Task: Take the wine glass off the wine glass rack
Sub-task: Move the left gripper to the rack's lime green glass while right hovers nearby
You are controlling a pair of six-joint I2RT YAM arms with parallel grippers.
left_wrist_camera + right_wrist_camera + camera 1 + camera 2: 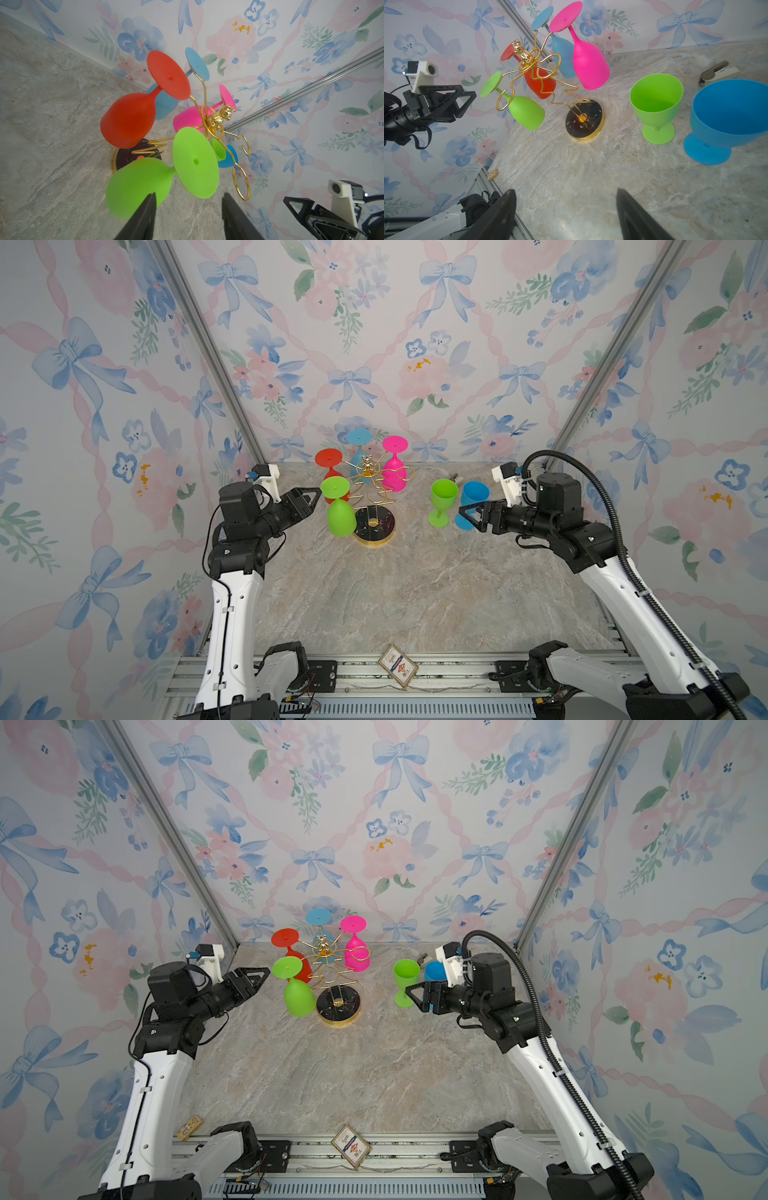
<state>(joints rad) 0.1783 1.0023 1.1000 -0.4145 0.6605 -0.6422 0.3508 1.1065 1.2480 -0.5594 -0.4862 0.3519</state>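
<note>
The wine glass rack (382, 524), gold wire on a round black base, stands at the back of the table with several plastic wine glasses hanging upside down. The green wine glass (340, 516) hangs nearest the front left, with the red (328, 458), blue (358, 437) and pink (394, 472) ones behind it. My left gripper (319, 494) is open just left of the green glass's foot. In the left wrist view the green bowl (135, 182) and foot lie just beyond the left gripper (189, 195), with nothing between the fingers. My right gripper (461, 512) is open and empty, right of the rack.
An upright green glass (442, 495) and an upright blue glass (473, 493) stand on the table beside my right gripper. A small grey and white object (718, 72) lies by the back wall. A card box (397, 666) rests on the front rail. Wallpapered walls close in on three sides.
</note>
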